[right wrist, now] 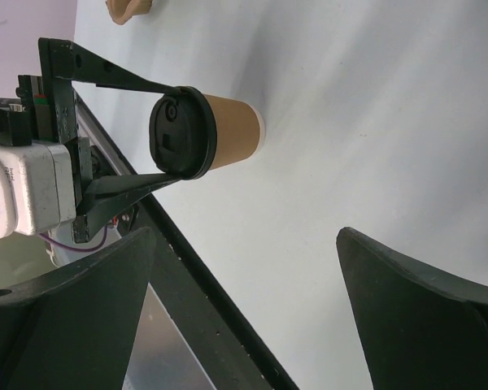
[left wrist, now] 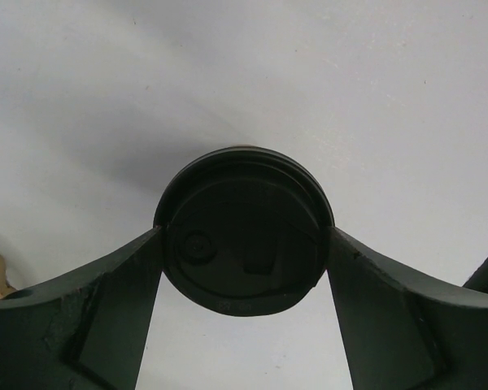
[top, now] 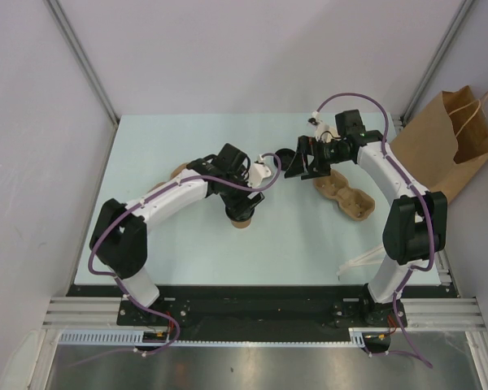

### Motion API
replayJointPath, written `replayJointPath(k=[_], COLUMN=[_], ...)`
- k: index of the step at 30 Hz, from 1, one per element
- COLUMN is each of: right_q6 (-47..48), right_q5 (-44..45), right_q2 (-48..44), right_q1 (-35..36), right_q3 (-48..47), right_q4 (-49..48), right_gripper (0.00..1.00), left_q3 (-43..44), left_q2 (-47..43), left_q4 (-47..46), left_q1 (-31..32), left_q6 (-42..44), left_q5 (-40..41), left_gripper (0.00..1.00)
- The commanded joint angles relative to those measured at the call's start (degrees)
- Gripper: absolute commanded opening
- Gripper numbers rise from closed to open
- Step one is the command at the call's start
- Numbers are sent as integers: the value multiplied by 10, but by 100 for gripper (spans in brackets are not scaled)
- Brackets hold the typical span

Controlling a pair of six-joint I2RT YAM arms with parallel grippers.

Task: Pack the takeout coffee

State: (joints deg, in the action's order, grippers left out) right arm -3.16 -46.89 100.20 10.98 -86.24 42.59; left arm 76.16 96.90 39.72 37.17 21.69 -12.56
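Observation:
The takeout coffee is a tan paper cup capped by a black lid, standing upright on the white table. In the top view part of its lid and tan side show beneath my left gripper. My left gripper reaches down from above, and both fingers press against the lid's rim from opposite sides. My right gripper hovers open to the right of the cup, with the cup in view beyond its fingers. The brown pulp cup tray lies below the right wrist.
A brown paper bag stands open past the table's right edge. A small black round lid lies between the two grippers. A tan object peeks out behind the left arm. A white strip lies near the right arm's base.

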Motion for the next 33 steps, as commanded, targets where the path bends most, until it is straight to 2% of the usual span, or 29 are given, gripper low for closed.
replayJointPath(k=[1, 8, 13, 18, 23, 29, 33], right_q6=[2, 0, -6, -6, -10, -8, -7], right_q5=[-5, -10, -24, -27, -26, -25, -28], right_q2=[-22, -22, -18, -18, -16, -19, -19], right_q1=[-6, -14, -22, -24, -25, -25, -25], right_q3=[-2, -2, -2, -2, -2, -2, -2], right_q4=[-3, -4, -8, -9, -10, -12, -11], right_gripper=[100, 100, 100, 100, 100, 100, 100], left_q3=[-8, 28, 148, 295, 386, 452, 455], left_q2=[3, -12, -6, 40, 90, 171, 209], left_q4=[6, 37, 88, 100, 70, 81, 91], left_q1=[4, -9, -103, -192, -289, -365, -410], left_q6=[16, 19, 41, 46, 21, 21, 18], left_q5=[4, -4, -46, -24, 17, 47, 35], left_gripper=[84, 62, 55, 51, 49, 48, 48])
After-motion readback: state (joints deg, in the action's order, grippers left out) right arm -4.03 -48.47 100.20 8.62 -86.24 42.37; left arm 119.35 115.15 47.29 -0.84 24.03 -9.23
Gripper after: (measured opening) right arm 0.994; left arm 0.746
